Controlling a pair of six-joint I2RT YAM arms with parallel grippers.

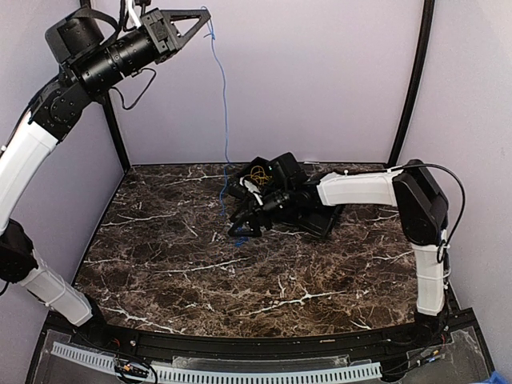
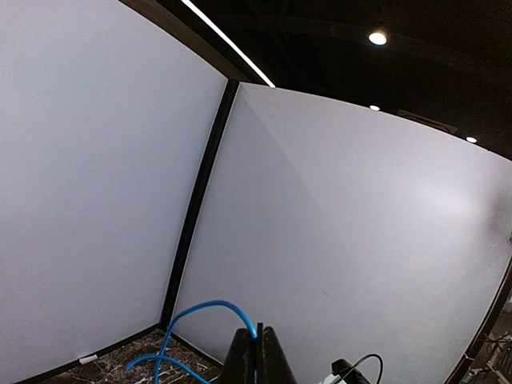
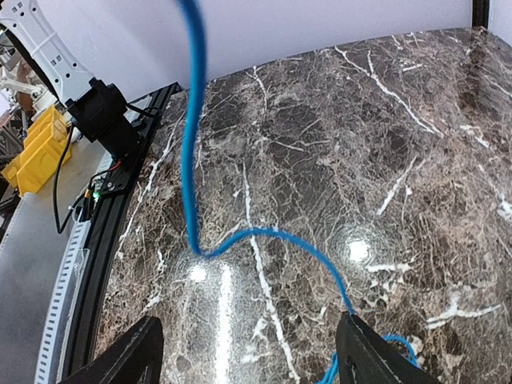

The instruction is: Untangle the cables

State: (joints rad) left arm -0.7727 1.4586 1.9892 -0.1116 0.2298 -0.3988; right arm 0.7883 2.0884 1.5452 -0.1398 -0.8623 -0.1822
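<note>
The blue cable (image 1: 223, 120) hangs in a long strand from my left gripper (image 1: 206, 22), which is raised high above the table and shut on the cable's end (image 2: 254, 326). The strand drops to the marble table and ends in a small heap (image 1: 238, 232) under my right gripper (image 1: 242, 226). In the right wrist view, the blue cable (image 3: 264, 234) curves across the table between the wide-open fingers of my right gripper (image 3: 252, 360) and touches neither pad. The yellow cable (image 1: 258, 173) lies coiled in the black box behind the right arm, partly hidden.
The marble table (image 1: 176, 264) is enclosed by white walls and black frame posts (image 1: 412, 80). The right arm lies low across the middle of the table. Yellow bins (image 3: 32, 148) and the left arm's base (image 3: 100, 116) sit beyond the table's near edge.
</note>
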